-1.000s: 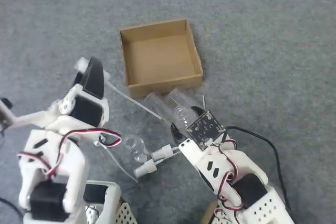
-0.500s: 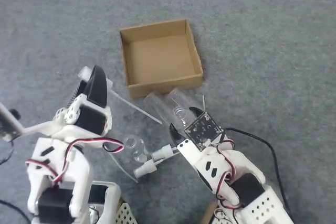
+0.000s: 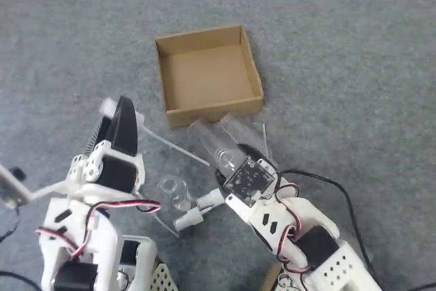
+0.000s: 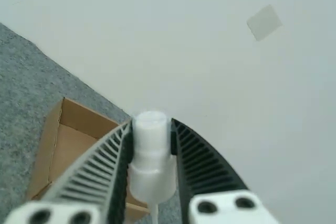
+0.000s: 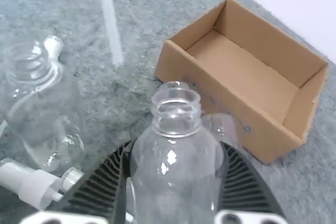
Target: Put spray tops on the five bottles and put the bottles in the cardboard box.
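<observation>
Currently, left gripper (image 4: pixel 151 127) clamps a spray top (image 4: pixel 152 169); right gripper (image 5: pixel 176 153) clamps an uncapped bottle (image 5: pixel 176 124) near the cardboard box (image 3: pixel 204 76) front wall, grey carpet (image 3: pixel 340 66) surrounding it. Right wrist view adds a second bottle (image 5: pixel 37 103).

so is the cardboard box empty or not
Empty: the cardboard box has a bare floor in the high and right wrist views.

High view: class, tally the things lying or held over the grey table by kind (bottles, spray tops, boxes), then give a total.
Clear bottles: 4
Spray tops: 5
Cardboard box: 1
Total: 10
</observation>
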`<state>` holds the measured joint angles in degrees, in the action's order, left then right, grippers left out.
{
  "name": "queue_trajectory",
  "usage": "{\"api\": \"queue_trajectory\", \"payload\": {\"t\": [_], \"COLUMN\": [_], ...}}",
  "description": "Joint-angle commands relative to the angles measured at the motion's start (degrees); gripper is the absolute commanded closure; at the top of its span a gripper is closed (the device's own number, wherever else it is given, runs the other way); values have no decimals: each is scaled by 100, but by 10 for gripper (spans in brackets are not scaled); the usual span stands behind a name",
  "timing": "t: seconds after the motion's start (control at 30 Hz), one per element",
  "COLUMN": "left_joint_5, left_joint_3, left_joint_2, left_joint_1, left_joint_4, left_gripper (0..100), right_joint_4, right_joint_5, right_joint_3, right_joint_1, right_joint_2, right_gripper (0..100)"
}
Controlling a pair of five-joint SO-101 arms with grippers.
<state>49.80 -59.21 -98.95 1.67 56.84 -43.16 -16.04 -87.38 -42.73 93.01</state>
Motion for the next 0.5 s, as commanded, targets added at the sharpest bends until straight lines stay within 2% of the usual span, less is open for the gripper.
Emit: {"api": "queue_trajectory", "payload": {"t": [0.0, 0.47], "left_joint_5": [35, 35], "left_joint_3": [-75, -233], "left_joint_2": [-273, -440], "left_joint_1": [-35, -35], "left_joint_4": [-185, -193], "left_gripper": [990, 990], "right_joint_4": [374, 400], "right_joint_5": [-167, -352], "right_joint_3": [-9, -35], "right_joint_1": [-84, -84], "right_joint_2": [110, 110], "right_gripper": [880, 881]}}
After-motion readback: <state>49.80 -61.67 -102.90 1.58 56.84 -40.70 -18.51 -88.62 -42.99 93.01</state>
